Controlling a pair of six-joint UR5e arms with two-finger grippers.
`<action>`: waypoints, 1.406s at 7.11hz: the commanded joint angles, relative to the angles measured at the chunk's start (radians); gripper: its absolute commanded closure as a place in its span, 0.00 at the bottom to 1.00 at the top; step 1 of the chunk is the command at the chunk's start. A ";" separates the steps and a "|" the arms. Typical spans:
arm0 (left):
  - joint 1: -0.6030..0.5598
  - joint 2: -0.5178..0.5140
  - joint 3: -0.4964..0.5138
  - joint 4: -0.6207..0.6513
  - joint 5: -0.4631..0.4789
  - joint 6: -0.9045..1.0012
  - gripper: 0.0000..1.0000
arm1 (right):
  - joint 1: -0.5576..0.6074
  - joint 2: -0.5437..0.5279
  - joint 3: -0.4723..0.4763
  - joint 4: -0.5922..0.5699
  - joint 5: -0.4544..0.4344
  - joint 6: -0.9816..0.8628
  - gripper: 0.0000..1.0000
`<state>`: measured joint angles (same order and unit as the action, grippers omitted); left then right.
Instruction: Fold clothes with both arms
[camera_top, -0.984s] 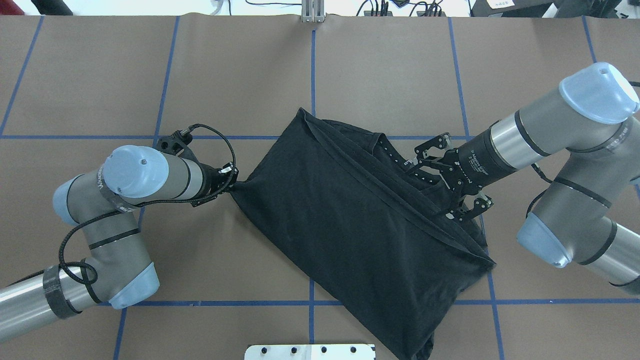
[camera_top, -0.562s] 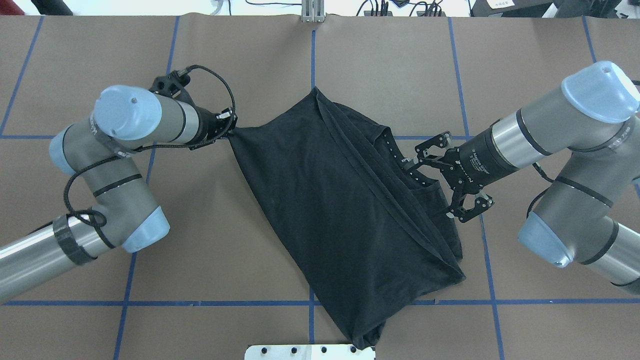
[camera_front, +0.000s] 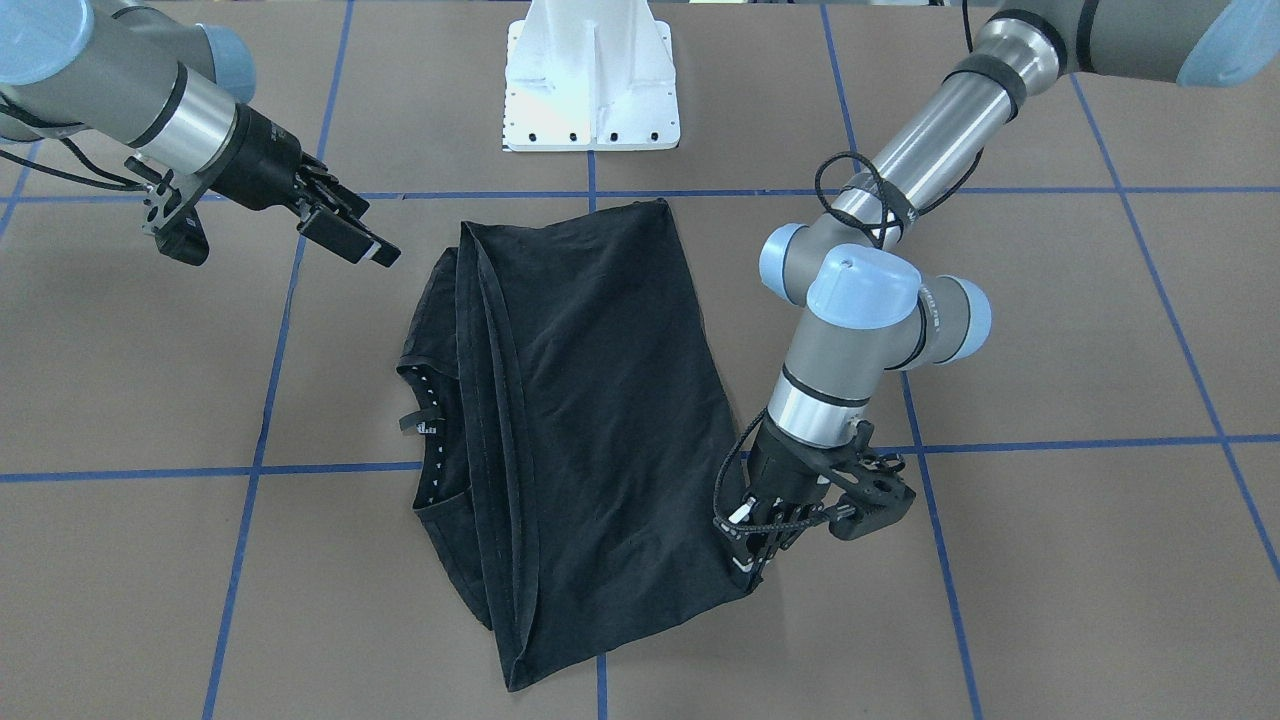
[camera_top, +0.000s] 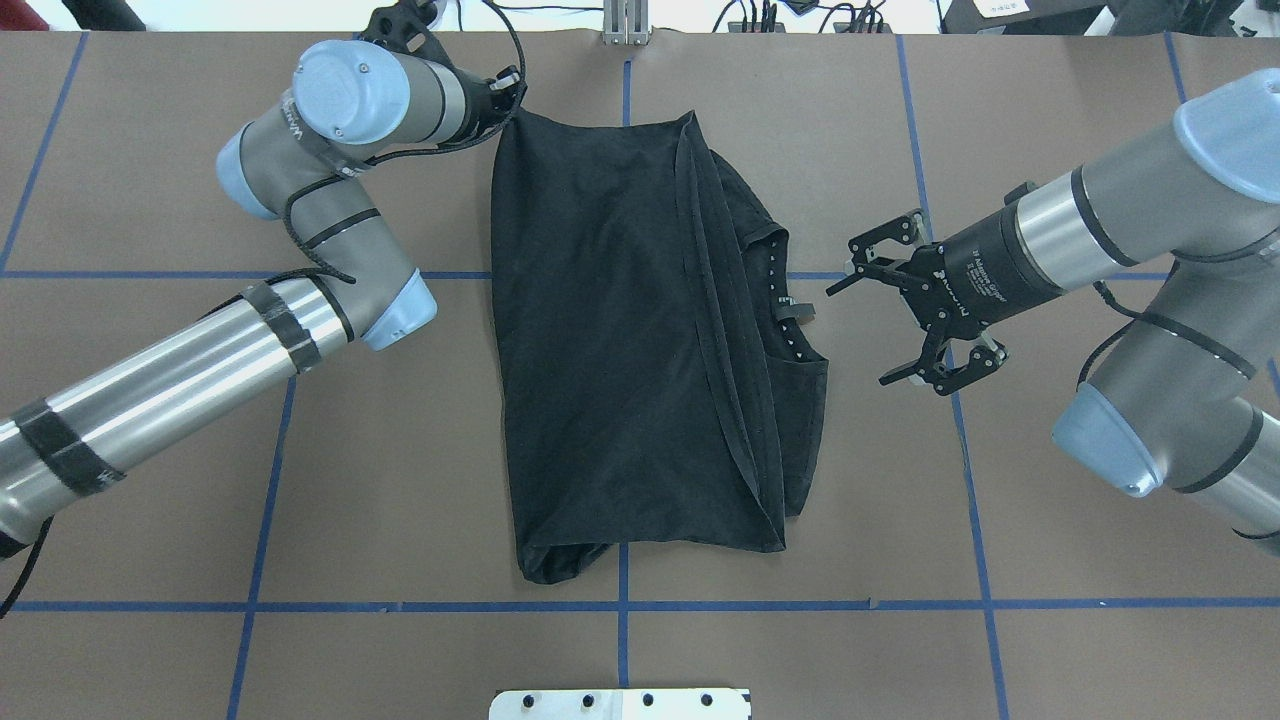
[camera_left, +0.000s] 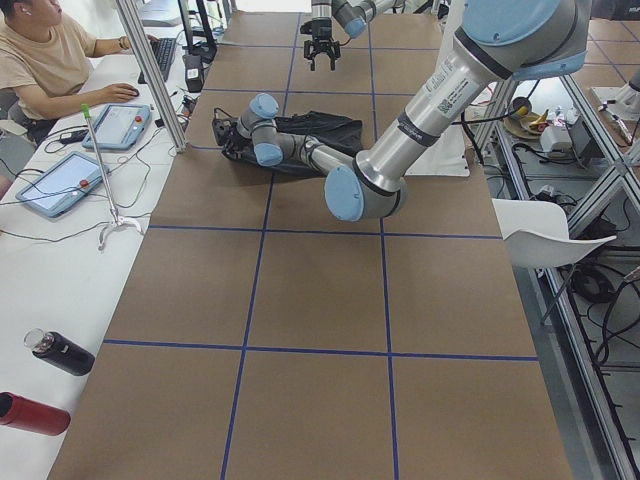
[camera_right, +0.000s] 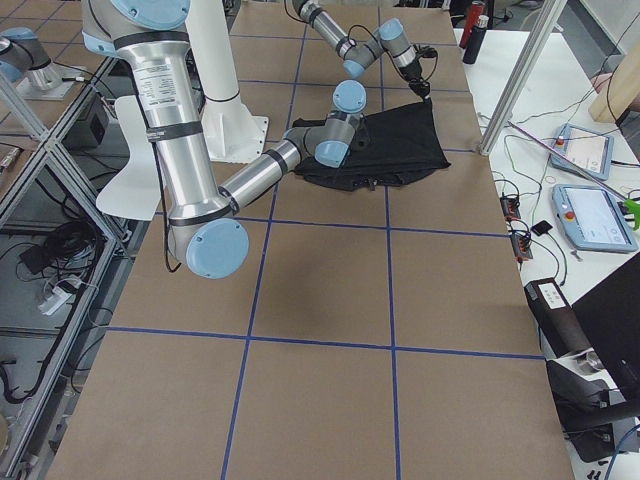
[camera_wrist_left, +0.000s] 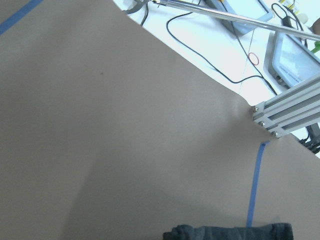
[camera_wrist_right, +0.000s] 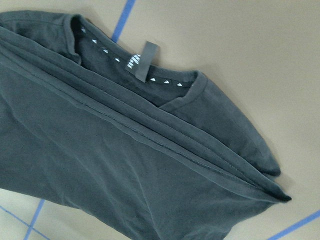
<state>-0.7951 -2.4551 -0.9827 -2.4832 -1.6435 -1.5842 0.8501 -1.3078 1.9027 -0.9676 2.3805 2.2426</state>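
**Item 1: T-shirt** (camera_top: 620, 330). Black, plain face up, folded lengthwise into one long panel. You will find it lying mostly flat on the brown worktop (camera_top: 400, 500), straight out from the white pedestal base (camera_top: 620, 703). The end nearest the base stops short of it, just past a blue tape line (camera_top: 800, 605). The corner of that end on the robot's left is bunched. The collar (camera_top: 790, 290), dotted inside with small white marks, and the neck label (camera_wrist_right: 142, 60) sit on the long edge toward the robot's right.

**Item 2: left tool** (camera_top: 503, 108). It sits at the shirt corner farthest from the base, on the robot's left. Its fingers are pressed together on that corner, pinching the cloth well above the worktop. Your left wrist view gives only a strip of dark cloth along its bottom edge. The left arm (camera_top: 180, 375) reaches out from the base side, alongside the shirt's left long edge.

**Item 3: right tool** (camera_top: 860, 335). Its fingers are spread wide and hold nothing. It is out from the base on the robot's right, level with the collar, near it but apart from the cloth. Your right wrist view looks onto the collar and the stacked folded edges. The right arm (camera_top: 1100, 225) comes in from the robot's right.

**Item 4: surroundings.** On the side of the worktop away from the base stands a white desk. A person (camera_left: 40, 55) is seated at it, and a black bottle (camera_left: 60, 350) and a red bottle (camera_left: 30, 412) lie on it.
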 joint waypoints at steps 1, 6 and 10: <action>-0.012 -0.058 0.104 -0.054 0.008 0.070 0.42 | -0.003 0.042 -0.011 -0.005 -0.135 -0.032 0.00; -0.015 0.296 -0.478 0.143 -0.091 0.088 0.26 | -0.230 0.149 -0.025 -0.227 -0.357 -0.387 0.00; -0.012 0.445 -0.874 0.475 -0.160 0.133 0.28 | -0.416 0.197 -0.010 -0.604 -0.522 -1.072 0.13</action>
<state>-0.8083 -2.0557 -1.7440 -2.1091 -1.7994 -1.4839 0.4757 -1.1365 1.8920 -1.4564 1.9088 1.3583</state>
